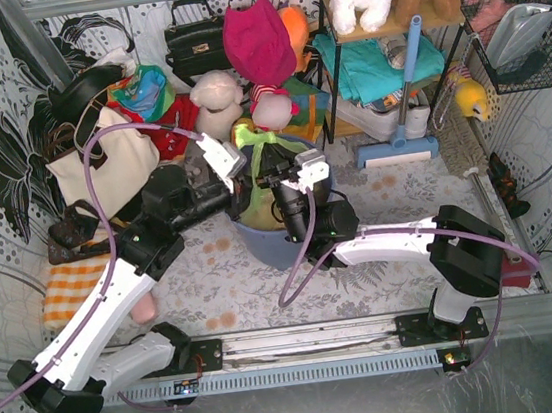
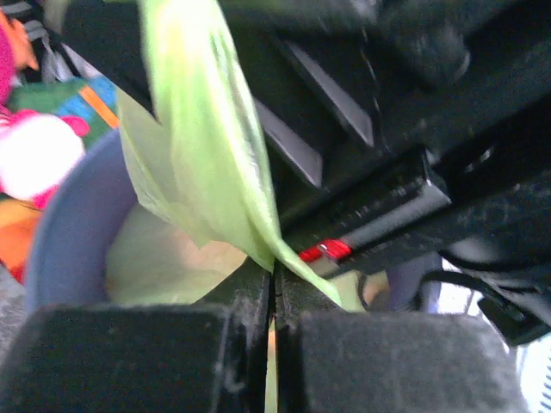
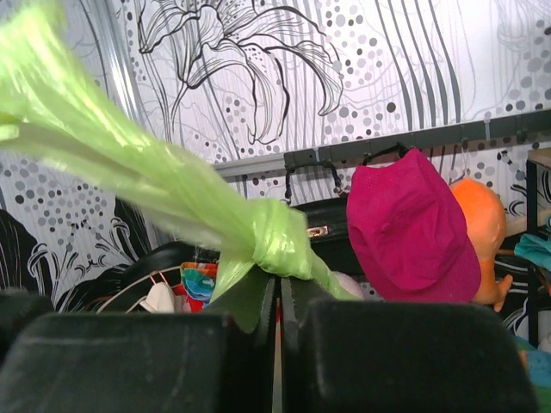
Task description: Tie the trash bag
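Left hand (image 2: 274,288) is clamped shut on a flat strip of the trash bag (image 2: 194,146), with the film pinched right between its pads. Right hand (image 3: 277,297) is also shut, gripping a bag tail directly under a knot (image 3: 277,243). A twisted green tail runs up and left from that hand.

Progress: one knot looks formed, so the tying seems mostly done. What's left, by my read, is snugging it, maybe a second hitch, then letting go.

Bag body sits below both hands inside the round blue-grey bin (image 1: 260,244) on the worktop (image 1: 219,274), neck gathered above the rim. Bag contents: a pale tan patch shows through, can't tell what it is. Beyond the left hand is a cream tote bag (image 1: 115,166), contents hidden.
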{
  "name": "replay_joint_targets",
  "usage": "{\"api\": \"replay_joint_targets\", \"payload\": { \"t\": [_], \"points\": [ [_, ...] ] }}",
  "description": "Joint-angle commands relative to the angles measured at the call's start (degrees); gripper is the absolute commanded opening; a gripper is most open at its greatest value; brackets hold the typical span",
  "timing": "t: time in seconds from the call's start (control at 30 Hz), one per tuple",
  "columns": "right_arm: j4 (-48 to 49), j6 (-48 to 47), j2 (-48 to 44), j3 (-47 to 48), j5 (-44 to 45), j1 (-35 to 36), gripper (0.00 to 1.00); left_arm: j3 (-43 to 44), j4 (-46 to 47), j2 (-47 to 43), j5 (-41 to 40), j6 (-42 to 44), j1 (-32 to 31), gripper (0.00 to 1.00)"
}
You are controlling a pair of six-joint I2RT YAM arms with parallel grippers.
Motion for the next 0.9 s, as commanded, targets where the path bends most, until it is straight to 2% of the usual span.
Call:
{"api": "replay_joint_targets", "payload": {
  "t": [0.0, 0.17, 0.23, 0.3, 0.37, 0.43, 0.57, 0.73, 0.87],
  "points": [
    [5.99, -2.68, 0.48, 2.11, -4.26, -0.17, 0.00, -1.58, -3.46, 0.10, 5.84, 0.06, -0.49, 0.07],
    [5.90, -2.98, 0.08, 1.40, -9.20, -0.18, 0.00, -2.99, -3.60, 0.36, 6.52, -1.05, -0.46, 0.08],
    [5.80, -2.24, -0.12, 0.65, -14.06, -0.35, 0.00, -3.74, -2.34, -0.45, 5.23, -2.00, -0.50, 0.10],
    [5.72, -1.07, -0.46, -0.40, -19.51, -0.39, 0.00, -4.66, -0.29, -2.15, 2.42, -3.01, -0.50, 0.16],
    [5.74, 1.67, -1.08, -1.49, -23.35, -0.61, 0.00, -5.56, 1.91, -4.66, -0.78, -3.88, -0.49, 0.28],
    [5.43, 7.13, -1.94, -2.67, -25.42, -1.54, 0.00, -6.42, 3.88, -7.57, -3.94, -4.48, -0.50, 0.35],
    [4.54, 13.93, -3.12, -4.33, -29.60, -3.07, 0.00, -7.86, 6.81, -13.87, -9.54, -5.68, -0.50, 0.38],
    [3.77, 15.68, -3.67, -5.20, -31.95, -3.33, 0.00, -9.37, 10.03, -20.06, -15.47, -7.80, -0.46, 0.43],
    [3.27, 16.68, -4.03, -5.79, -34.01, -3.48, 0.00, -8.03, 13.65, -20.60, -27.90, -13.48, -0.46, 0.52]
  ]
}}
